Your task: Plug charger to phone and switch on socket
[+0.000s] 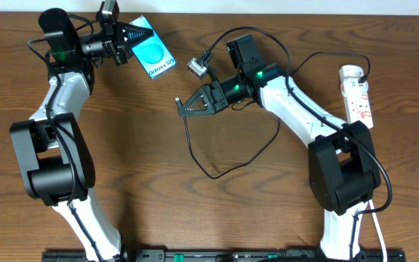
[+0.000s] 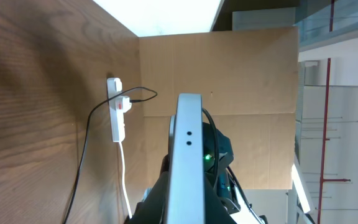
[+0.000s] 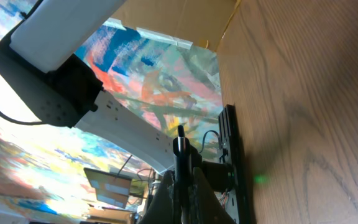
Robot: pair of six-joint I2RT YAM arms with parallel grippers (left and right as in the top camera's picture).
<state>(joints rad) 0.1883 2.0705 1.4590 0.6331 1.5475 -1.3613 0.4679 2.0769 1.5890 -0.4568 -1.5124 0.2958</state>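
Wood with a dark, streaky grain makes up the table (image 1: 268, 211). At its far left the phone (image 1: 153, 57), a flat rectangle with a glossy turquoise screen and a pale circle, is clamped by one long edge in the left gripper (image 1: 138, 34), whose black fingers are closed tight on it. The right gripper (image 1: 181, 106), a black wedge pointing left near the table's middle, is pinched shut on the free end of the charger (image 1: 214, 176). Its thin black cable drops from the claw, loops across the wood and climbs back toward the socket (image 1: 358, 93), a long white plastic strip with red markings at the right edge. Plug and phone are well apart.

From above, the phone shows its face. The left wrist view shows it edge-on (image 2: 188, 143) as a slim pale slab with two small dark dots, with the socket (image 2: 117, 109) and the cable beyond it against a plain cardboard wall (image 2: 241, 68). The right wrist view shows the plug itself (image 3: 180, 143), a narrow dark stem with a small shiny tip standing straight out between the fingers (image 3: 202, 190), beside the wood surface and a brightly painted backdrop.
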